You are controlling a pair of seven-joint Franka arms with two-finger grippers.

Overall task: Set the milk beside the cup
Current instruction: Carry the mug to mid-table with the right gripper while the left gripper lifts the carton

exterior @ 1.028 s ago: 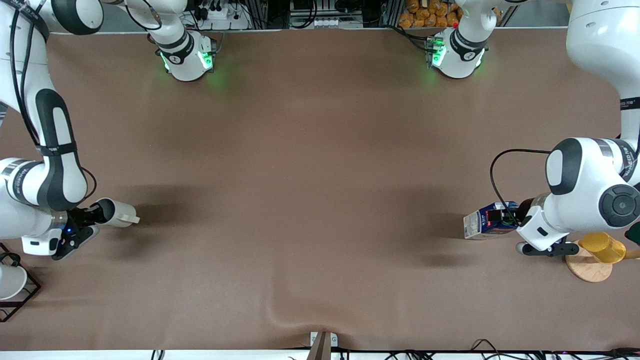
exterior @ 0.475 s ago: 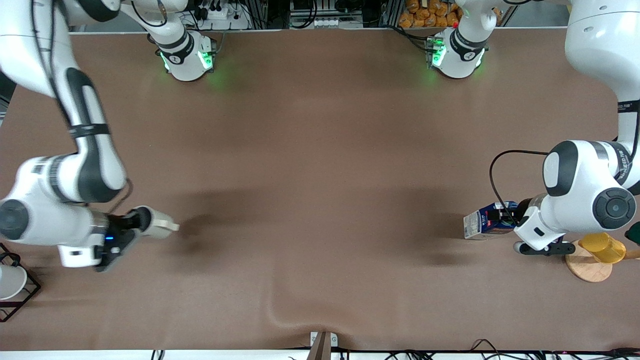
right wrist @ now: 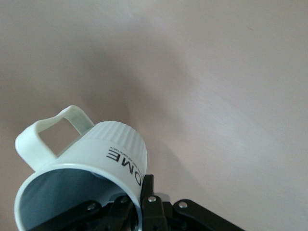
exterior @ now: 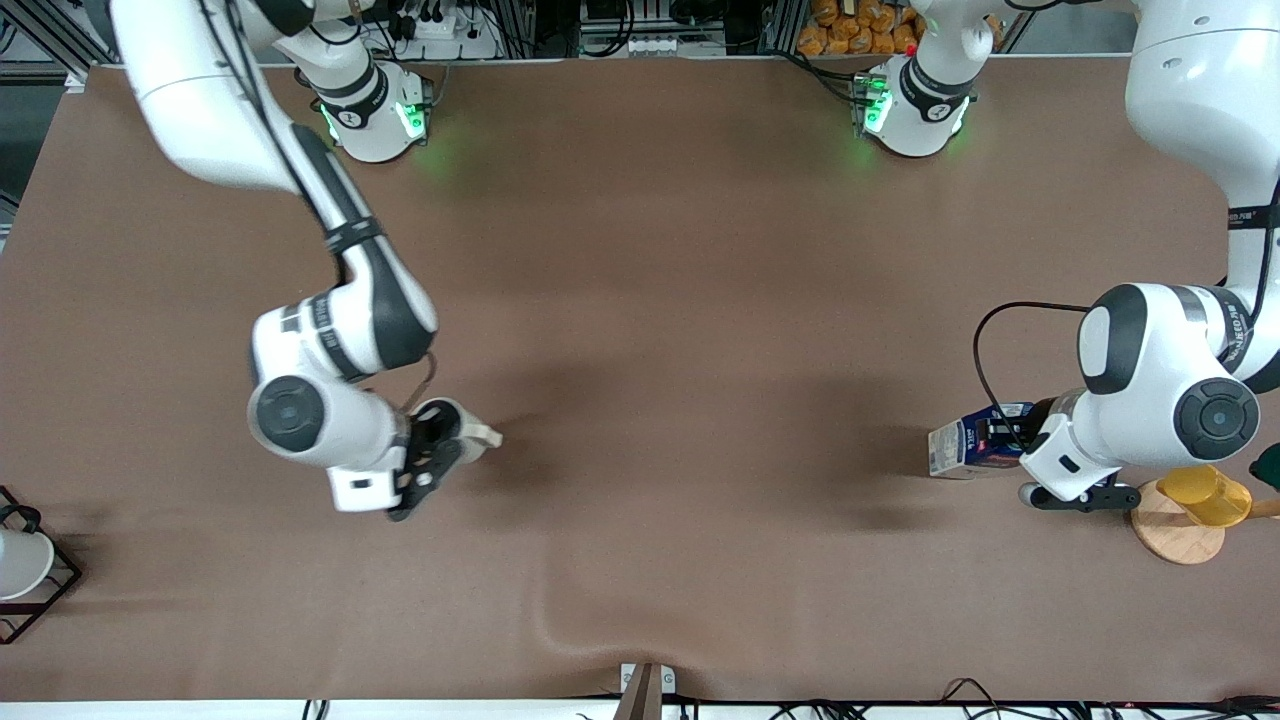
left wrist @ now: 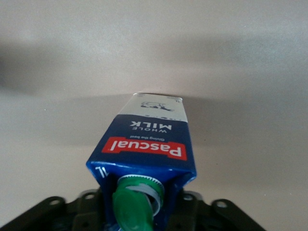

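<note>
Over the table point(exterior: 700, 250), the right gripper point(exterior: 432, 452) carries the cup point(exterior: 465, 430); the left gripper point(exterior: 1020, 440) clamps the milk point(exterior: 965, 448).

The right gripper point(exterior: 440, 440), its arm bent sharply at the elbow, hangs above the table clamped on the cup point(exterior: 462, 428) by its rim, while the left gripper point(exterior: 1010, 440), low at its own end, appears closed around the milk point(exterior: 962, 448).

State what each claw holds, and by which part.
The right claw holds the cup by its rim. The left claw grips the milk at its capped top end.
</note>
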